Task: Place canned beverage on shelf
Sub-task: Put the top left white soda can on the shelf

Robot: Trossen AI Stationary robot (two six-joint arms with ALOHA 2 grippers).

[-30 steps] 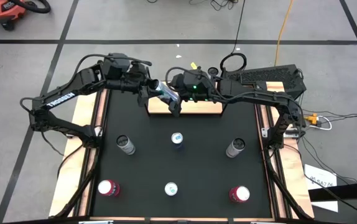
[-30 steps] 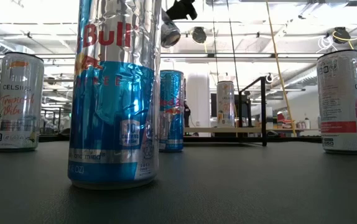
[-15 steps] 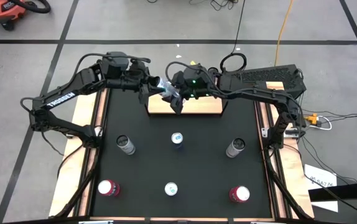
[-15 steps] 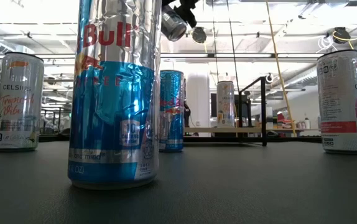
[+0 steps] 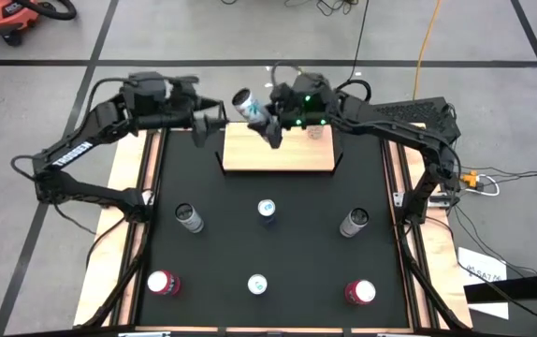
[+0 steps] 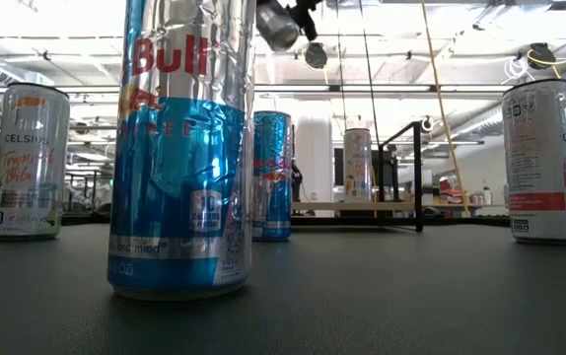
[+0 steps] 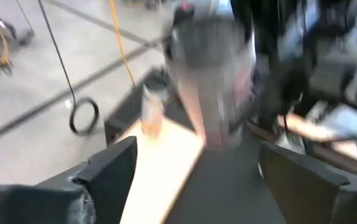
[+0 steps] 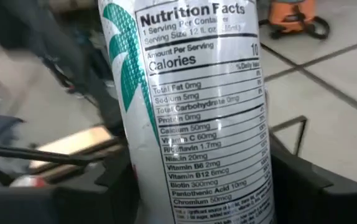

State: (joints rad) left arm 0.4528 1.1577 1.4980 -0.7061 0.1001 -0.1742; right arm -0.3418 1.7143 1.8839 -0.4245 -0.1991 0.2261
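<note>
My right gripper is shut on a white and silver can with a green mark and a nutrition label. It holds the can in the air over the far left corner of the light-wood shelf. The held can also shows at the top of the low view. My left gripper is open and empty, left of the shelf; its two fingers stand wide apart, facing the blurred can. Another can stands upright on the shelf's far right part. My right gripper pinches the can's round side wall between its two fingers, one on each side, lying across the can. The can is lifted clear of the shelf and tilted, with one end pointing toward the far left.
Several cans stand upright on the black mat: three in a middle row and three in a near row. In the low view a blue and silver can fills the foreground. Light-wood strips edge the mat.
My right gripper has risen and gone toward the table's far edge with the can, which has tipped further. My left gripper has drawn back from the can toward the table's left edge.
</note>
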